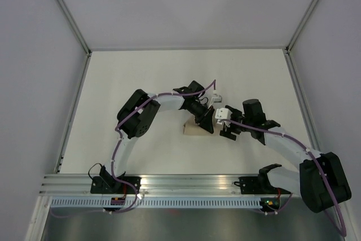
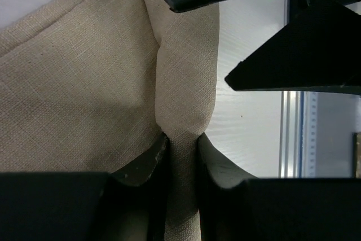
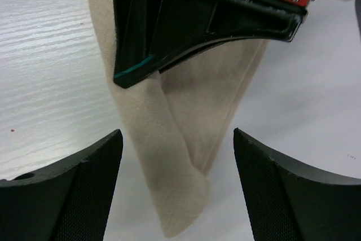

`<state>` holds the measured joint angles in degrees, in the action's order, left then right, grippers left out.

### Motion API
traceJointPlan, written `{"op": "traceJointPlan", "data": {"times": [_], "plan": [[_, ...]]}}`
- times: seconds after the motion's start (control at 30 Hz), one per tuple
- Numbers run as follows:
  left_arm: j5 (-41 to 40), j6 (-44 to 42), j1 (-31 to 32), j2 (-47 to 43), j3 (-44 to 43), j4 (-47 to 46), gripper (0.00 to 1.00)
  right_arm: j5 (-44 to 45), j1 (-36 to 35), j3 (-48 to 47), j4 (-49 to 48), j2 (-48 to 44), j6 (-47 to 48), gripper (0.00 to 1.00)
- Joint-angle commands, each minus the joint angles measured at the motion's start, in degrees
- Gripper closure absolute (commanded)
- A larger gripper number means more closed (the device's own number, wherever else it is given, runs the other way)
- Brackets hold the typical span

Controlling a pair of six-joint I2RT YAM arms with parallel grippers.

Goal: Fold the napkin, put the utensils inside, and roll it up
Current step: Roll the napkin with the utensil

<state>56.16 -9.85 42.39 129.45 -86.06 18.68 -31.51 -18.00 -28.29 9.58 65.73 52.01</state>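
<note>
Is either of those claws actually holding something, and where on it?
The left gripper pinches a raised fold at the edge of the napkin. The right gripper is open around the cloth's end, holding nothing.

You can count one napkin (image 1: 193,130) on one desk (image 1: 141,71), and two arms over it: the left arm (image 1: 138,118) at 9 o'clock of the cloth, the right arm (image 1: 293,150) at 3 o'clock.
</note>
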Motion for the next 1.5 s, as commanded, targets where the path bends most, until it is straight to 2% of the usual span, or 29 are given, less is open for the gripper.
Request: {"op": "traceJointPlan", "data": {"times": [0.0,0.27,0.5,0.73,1.0,1.2,1.23,1.3,1.33,1.37,1.47], "plan": [[-8.6,0.8,0.6,7.1,3.4,14.1,0.98,2.9,-2.8,0.5,-5.8,1.7,2.9,0.16],[-9.2,1.7,0.4,9.1,-0.2,17.3,0.98,6.0,-8.4,2.0,-6.1,3.1,2.5,0.17],[-10.5,2.2,0.4,9.6,-0.8,17.5,0.98,3.6,-9.1,0.2,-1.7,4.8,1.7,0.19],[-11.7,2.6,0.3,10.3,-1.2,17.5,0.98,1.4,-10.1,-1.1,2.1,1.4,0.4,0.19],[-11.8,2.3,0.2,10.2,-0.9,17.5,0.97,3.1,-11.6,-0.6,-1.6,8.4,0.2,0.23],[-10.9,1.6,0.1,9.6,-0.3,17.2,0.93,5.1,-11.8,-0.3,-3.3,11.2,0.4,0.37],[-10.8,1.4,0.1,9.2,-0.3,17.0,0.88,5.1,-11.8,-0.2,-3.3,11.4,0.2,0.46],[-11.2,2.0,0.1,8.2,0.5,15.3,0.83,5.1,-11.8,-0.1,-3.5,11.6,-0.2,0.55],[-11.2,2.2,-0.1,7.7,0.9,14.6,0.80,5.1,-11.8,-0.1,-3.5,11.9,-0.2,0.63],[-11.0,3.1,-0.1,6.3,1.2,13.9,0.72,5.2,-11.8,-0.1,-3.4,12.0,-0.3,0.66],[-10.0,5.1,-0.7,3.7,3.1,9.9,0.66,5.0,-11.8,-0.3,-2.6,12.7,0.2,0.79]]}}
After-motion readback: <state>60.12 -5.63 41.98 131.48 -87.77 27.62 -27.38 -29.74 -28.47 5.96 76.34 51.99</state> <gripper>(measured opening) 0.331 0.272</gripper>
